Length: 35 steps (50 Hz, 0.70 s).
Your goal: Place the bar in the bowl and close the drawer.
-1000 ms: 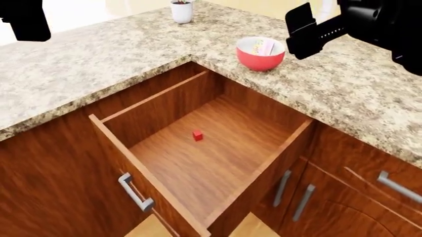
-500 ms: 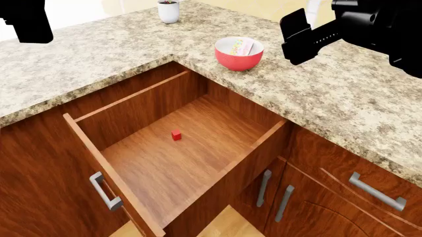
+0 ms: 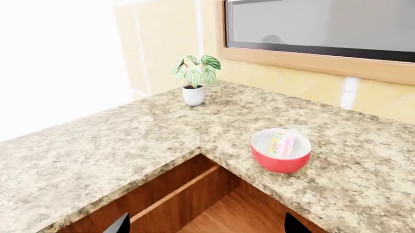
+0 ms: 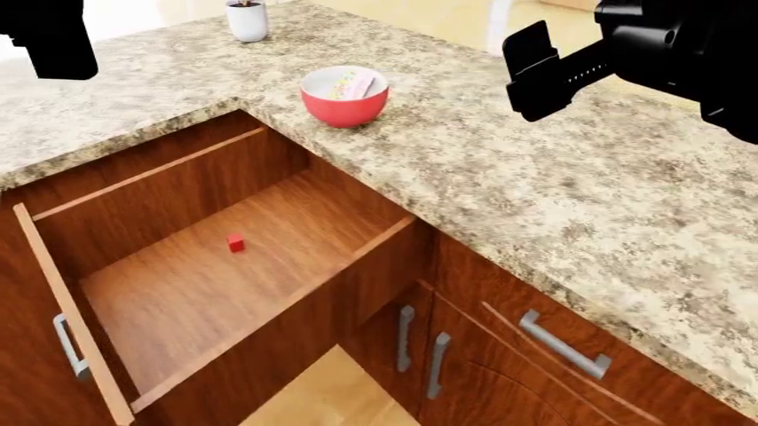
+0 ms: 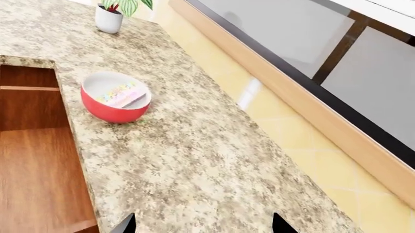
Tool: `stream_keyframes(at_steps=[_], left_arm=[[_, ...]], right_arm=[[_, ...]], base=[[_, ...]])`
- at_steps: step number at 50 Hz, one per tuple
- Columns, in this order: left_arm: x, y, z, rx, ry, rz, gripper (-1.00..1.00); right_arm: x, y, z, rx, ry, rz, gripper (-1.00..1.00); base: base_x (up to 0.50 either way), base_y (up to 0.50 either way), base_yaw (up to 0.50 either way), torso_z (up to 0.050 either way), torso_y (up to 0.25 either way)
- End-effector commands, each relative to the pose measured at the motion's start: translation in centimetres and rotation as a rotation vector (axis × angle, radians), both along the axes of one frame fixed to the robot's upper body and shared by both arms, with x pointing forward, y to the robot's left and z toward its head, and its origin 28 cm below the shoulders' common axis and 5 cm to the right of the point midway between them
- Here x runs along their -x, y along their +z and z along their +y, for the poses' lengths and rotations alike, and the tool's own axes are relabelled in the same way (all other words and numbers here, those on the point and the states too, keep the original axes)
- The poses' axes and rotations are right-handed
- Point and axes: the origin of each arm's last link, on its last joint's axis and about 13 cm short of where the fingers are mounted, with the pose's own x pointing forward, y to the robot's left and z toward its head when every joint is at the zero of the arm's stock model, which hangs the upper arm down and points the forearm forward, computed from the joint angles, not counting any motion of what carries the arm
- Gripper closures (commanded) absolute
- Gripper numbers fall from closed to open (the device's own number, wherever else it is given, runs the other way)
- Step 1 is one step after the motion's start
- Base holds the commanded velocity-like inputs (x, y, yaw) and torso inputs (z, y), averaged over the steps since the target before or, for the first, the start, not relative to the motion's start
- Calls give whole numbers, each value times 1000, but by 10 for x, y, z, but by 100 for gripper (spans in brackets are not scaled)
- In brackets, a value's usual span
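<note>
In the head view, at about ten o'clock, the left gripper [image 4: 50, 40] shows only as a black block hanging above the granite desk [image 4: 556, 177], and I cannot tell from this view how its jaws stand; its wrist view shows two dark fingertips [image 3: 118, 224] well apart at the frame edge with nothing between them, so the jaws are spread. Below it, from eight to six o'clock, the drawer [image 4: 201, 293] of reddish-brown wood stands pulled wide out of the corner cabinet, its front edge carrying a silver handle [image 4: 69, 348] at the far left. A tiny red cube [image 4: 236, 242] sits alone on the drawer floor, apart from every wall. Toward eleven o'clock a small white plant pot [image 4: 247, 19] rests on the desk, its striped green leaves plain in the left wrist view. At about twelve o'clock the red bowl [image 4: 343, 97] stands upright on the desk just behind the drawer's inner corner, and the speckled pink bar [image 4: 357, 85] lies inside it, leaning against the white inner wall. At five o'clock, closed cabinet doors [image 4: 474, 373] with silver bar handles fill the space under the desk. At one to two o'clock the right gripper [image 4: 548, 71] hangs above the desk, well apart from the bowl; its wrist view shows two dark fingertips [image 5: 125, 225] set wide with bare granite between, so these jaws are spread and empty too.
</note>
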Motion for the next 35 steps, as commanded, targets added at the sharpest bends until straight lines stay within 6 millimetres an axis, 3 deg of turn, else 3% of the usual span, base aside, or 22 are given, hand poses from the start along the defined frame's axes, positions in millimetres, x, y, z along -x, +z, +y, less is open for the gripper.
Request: stream_keyframes(at_steps=[1,14,35], left_arm=[[-1,-1,1,0,1,1,-100],[-1,-2,1,-1,4,4,-100],[0,-1,1,-6,1,3,-100]], right_arm=[[0,-1,0,4,5,-1,-100],[0,-3,2,2,13,16,-100],[0,-6,2,71,-34,-26,-100]], base=[[355,-352,0,0,0],[28,-28,0,0,0],[0,0,499,0,0]])
